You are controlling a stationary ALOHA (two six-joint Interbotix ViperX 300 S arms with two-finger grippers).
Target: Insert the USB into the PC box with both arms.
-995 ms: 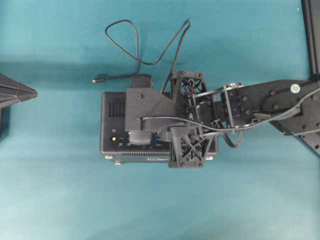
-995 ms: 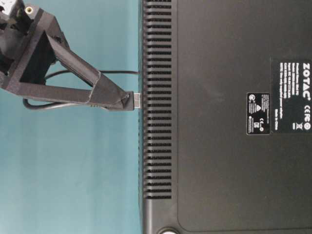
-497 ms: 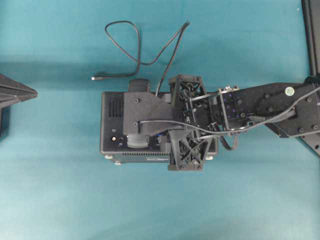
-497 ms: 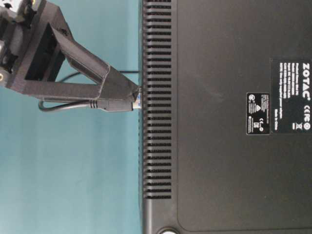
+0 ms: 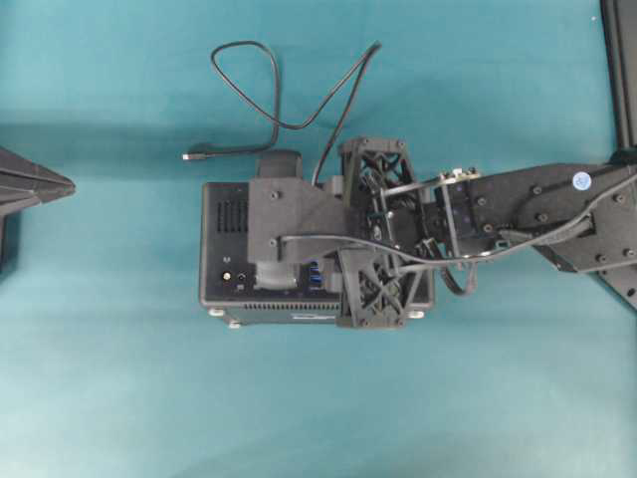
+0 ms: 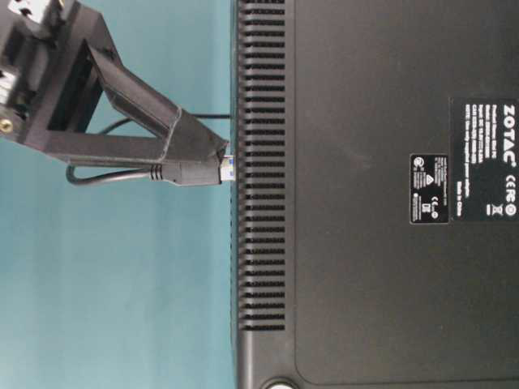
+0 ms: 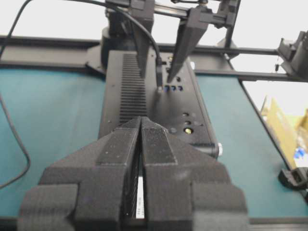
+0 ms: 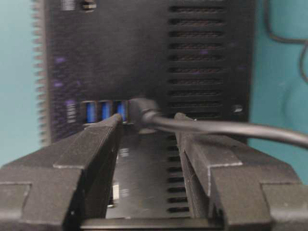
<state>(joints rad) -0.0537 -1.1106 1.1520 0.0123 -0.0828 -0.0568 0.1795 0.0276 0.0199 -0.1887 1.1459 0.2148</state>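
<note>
The PC box point(image 5: 224, 244) stands on its side on the teal table, port face up; it also shows in the table-level view point(image 6: 365, 243) and the left wrist view point(image 7: 180, 110). The USB point(image 6: 190, 172) stands with its tip at the port face, right beside three blue ports point(image 8: 102, 110). My right gripper point(image 8: 147, 118) hovers over it, fingers apart on either side of the USB point(image 8: 139, 115) without touching it; the same shows in the left wrist view point(image 7: 158, 77). From overhead the plug is hidden under the right gripper point(image 5: 323, 254). My left gripper point(image 5: 65, 184) is shut and empty, well left of the box.
The thin black cable point(image 5: 244, 80) loops on the table behind the box and ends in a small silver-tipped connector point(image 5: 189, 157). A black frame point(image 5: 619, 60) stands at the far right edge. Silver feet point(image 5: 234, 321) face the front.
The plug's tip is about as far in at the port face as before. The right gripper has opened, so the plug now lies beside its finger instead of in the tip. The left arm has not moved.
</note>
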